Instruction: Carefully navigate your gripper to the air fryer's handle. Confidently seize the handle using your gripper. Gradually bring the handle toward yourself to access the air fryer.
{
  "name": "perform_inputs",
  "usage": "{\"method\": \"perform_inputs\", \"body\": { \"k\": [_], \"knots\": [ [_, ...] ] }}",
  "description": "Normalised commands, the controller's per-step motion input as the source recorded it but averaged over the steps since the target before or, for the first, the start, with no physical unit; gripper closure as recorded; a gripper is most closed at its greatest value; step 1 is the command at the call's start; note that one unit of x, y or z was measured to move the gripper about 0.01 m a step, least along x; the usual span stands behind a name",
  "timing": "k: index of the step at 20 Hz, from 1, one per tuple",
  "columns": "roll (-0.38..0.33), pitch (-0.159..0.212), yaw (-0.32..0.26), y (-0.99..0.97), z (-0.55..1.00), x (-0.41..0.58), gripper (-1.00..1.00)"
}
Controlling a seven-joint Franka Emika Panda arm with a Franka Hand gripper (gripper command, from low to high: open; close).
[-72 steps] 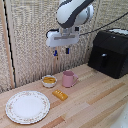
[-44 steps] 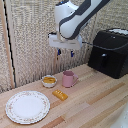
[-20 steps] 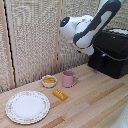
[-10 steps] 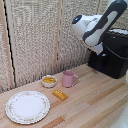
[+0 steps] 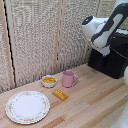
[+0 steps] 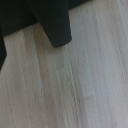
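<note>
The air fryer (image 5: 116, 61) is a large matte black box on the wooden table at the exterior view's right. My white and black arm (image 5: 99, 29) reaches across its front face. The white gripper body (image 5: 104, 49) hovers about mid-height in front of that face, and its fingers are too blurred to make out. The arm hides the handle in the exterior view. In the wrist view a black bar (image 6: 57, 26) juts from a black mass over the wood; it looks like the handle. No fingers show there.
A pink mug (image 5: 69, 78) stands mid-table. Beside it is a small bowl (image 5: 49, 81) with yellow contents, and a yellow piece (image 5: 60, 94) lies in front. A patterned plate (image 5: 27, 106) sits at the exterior view's left. A woven screen (image 5: 40, 35) backs the table.
The arm has swung from above the pink mug toward the exterior view's right and now hovers at the air fryer's front. The mug, bowl and plate have not moved.
</note>
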Motion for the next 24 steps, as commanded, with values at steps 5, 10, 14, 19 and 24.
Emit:
{"method": "perform_inputs", "body": {
  "k": [5, 10, 14, 19, 24],
  "knots": [
    [-0.028, 0.051, 0.199, -0.5, -0.15, 0.013, -1.0],
    [-0.045, 0.104, 0.191, -0.47, -0.1, 0.003, -1.0],
    [-0.044, 0.117, 0.245, -0.37, -0.05, 0.011, -1.0],
    [-0.006, 0.049, -0.018, -0.03, -0.02, 0.121, 1.0],
    [0.0, 0.004, -0.064, 0.0, -0.01, 0.181, 1.0]
  ]
}}
